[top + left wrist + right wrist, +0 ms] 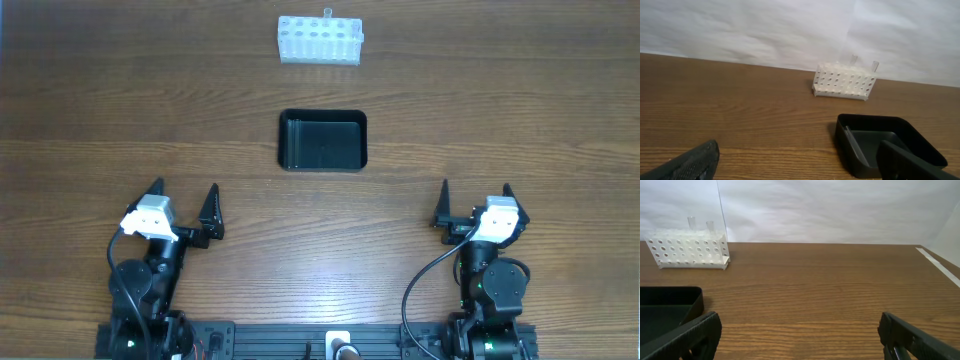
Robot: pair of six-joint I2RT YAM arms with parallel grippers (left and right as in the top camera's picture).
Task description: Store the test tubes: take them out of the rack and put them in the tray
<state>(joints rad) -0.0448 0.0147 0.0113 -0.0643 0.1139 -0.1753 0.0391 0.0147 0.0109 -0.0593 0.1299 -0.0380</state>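
Wood-grain table (520, 100), seen from above, carries the white rack (319, 40) on its far side with the black tray (322, 140) in front of it and apart from it. Your left gripper (185, 187) and right gripper (475, 187) sit near their bases, well short of the tray, both with jaws spread and holding nothing. Your left wrist view shows two test tubes (853, 59) standing upright in the rack beyond the tray, with the fingers (690, 162) wide apart. Your right wrist view shows the same two tubes upright in the rack, the tray's corner nearer, and that arm's fingers likewise parted.
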